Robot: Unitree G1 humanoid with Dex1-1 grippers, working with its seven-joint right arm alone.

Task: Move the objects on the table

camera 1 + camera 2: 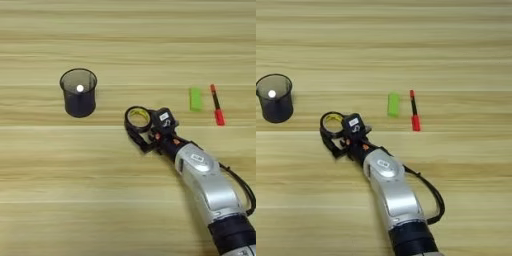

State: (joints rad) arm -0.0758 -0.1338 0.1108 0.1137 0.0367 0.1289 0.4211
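Your right tool (136,131) sits mid-frame on the worktop (50,190), at the tape ring (138,117); fingers appear to straddle its rim, clamped or not—cannot tell. Green block (195,99) and red marker (217,104) lie upper right, both long axes running up-down.

Light grained wooden table (100,30), dark mesh cup (79,100), glossy silver forearm (210,185)

The right arm (210,185) is a rounded silver forearm with a small grey oval patch on its upper side. Near the picture's bottom edge it runs into a black ribbed collar. A thin black cable (241,182) loops along its outer side. The wrist is black with small orange-red accents, carrying a black block with a white sticker (marking unreadable). Beyond it sit the black jaws.
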